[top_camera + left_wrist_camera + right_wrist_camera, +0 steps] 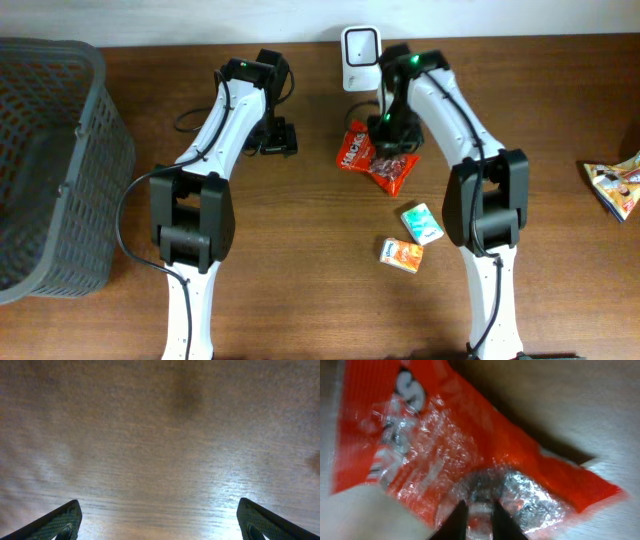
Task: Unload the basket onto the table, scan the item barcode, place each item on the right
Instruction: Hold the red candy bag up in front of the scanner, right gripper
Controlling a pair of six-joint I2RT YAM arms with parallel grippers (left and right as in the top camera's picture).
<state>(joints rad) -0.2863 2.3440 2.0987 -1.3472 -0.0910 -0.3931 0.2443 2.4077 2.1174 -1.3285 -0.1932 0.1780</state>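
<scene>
A red crinkly snack bag (366, 160) lies on the wooden table just in front of the white barcode scanner (359, 55). My right gripper (396, 138) is down on the bag's right part. In the right wrist view the bag (470, 435) fills the frame, and the right gripper (480, 516) has its two dark fingertips close together with a fold of shiny film pinched between them. My left gripper (276, 140) hangs over bare wood to the left of the bag. It (162, 525) stands wide open with nothing between its fingers.
A grey plastic basket (60, 150) takes up the left end of the table. A small green-and-white box (422, 222) and an orange box (401, 254) lie near the right arm's base. A colourful packet (615, 185) sits at the right edge.
</scene>
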